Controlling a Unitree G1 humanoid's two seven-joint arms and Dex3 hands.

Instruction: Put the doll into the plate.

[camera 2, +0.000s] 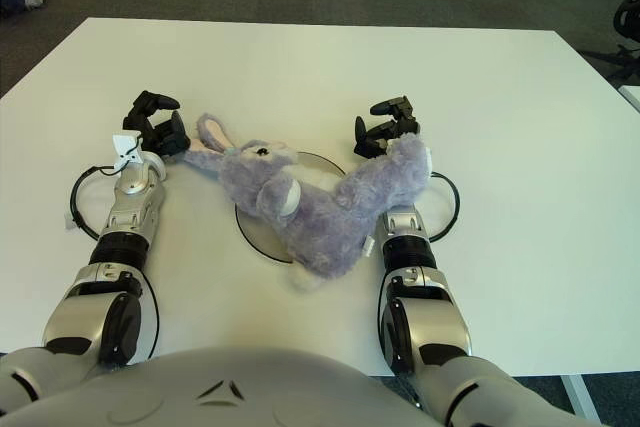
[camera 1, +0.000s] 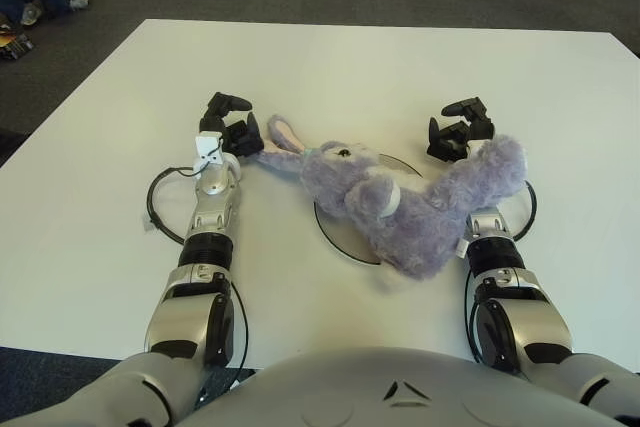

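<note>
A purple plush rabbit doll (camera 1: 420, 209) lies on its side across a flat grey plate (camera 1: 341, 234), its head and white muzzle over the plate and its rear end draped over my right wrist. My left hand (camera 1: 234, 123) is just left of the doll's long ears (camera 1: 281, 137), fingers closed, holding nothing; the lower ear tip reaches its fingers. My right hand (camera 1: 458, 127) shows just beyond the doll's rear end, fingers closed and holding nothing.
Black cable loops lie on the white table (camera 1: 380, 67) beside each forearm, one at the left (camera 1: 153, 209) and one at the right (camera 1: 528, 205). Dark carpet surrounds the table, and a person's feet (camera 1: 30, 2) show at the far left.
</note>
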